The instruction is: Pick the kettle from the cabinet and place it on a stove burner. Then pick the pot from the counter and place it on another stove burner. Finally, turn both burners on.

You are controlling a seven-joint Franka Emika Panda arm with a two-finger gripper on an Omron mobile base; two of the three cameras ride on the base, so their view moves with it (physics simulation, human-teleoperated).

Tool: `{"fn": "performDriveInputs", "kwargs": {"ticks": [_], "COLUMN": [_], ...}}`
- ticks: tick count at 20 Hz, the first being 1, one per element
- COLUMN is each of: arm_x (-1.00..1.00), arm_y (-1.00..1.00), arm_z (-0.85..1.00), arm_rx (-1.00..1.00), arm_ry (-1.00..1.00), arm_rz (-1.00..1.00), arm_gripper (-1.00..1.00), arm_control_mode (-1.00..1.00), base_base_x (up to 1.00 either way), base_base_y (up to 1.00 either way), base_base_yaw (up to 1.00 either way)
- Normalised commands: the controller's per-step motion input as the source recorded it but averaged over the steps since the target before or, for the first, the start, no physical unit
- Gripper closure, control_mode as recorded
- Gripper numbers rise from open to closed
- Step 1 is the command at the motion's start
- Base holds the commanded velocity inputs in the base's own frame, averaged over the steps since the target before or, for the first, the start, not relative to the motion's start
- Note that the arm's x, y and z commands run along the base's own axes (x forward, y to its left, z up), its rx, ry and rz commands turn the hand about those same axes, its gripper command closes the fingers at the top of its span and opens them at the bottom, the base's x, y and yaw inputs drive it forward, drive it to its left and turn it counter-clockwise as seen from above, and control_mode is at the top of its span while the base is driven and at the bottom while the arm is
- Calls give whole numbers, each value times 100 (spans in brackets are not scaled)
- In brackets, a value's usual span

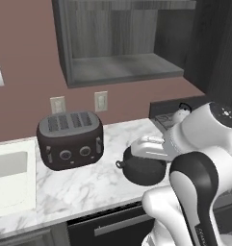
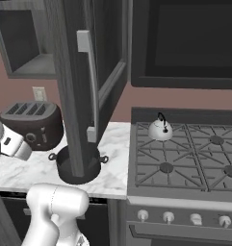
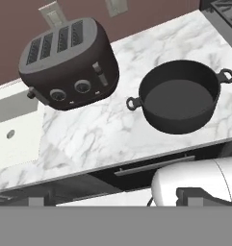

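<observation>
The kettle (image 2: 161, 129) already sits on a rear stove burner (image 2: 161, 132), so the first step looks done. The pot (image 3: 179, 101) is not yet lifted: it rests on the marble surface (image 3: 103, 139) below and ahead of the fingers, beside the toaster (image 3: 69, 62). The fingers stand wide apart, holding nothing. Moving the pot and lighting both burners remain.
</observation>
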Motion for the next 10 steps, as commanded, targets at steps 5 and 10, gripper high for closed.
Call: {"fn": "performDriveInputs", "kwargs": {"ticks": [5, 10], "arm_x": [38, 53], "arm_y": [10, 2], "arm_z": [-5, -3], "arm_rx": [-1, -1], "arm_ry": [5, 4], "arm_rz": [0, 0], "arm_gripper": [-100, -100], "arm_control_mode": [-100, -100], "base_base_x": [26, 0], "base_base_y": [8, 0], "base_base_yaw": [0, 0]}}
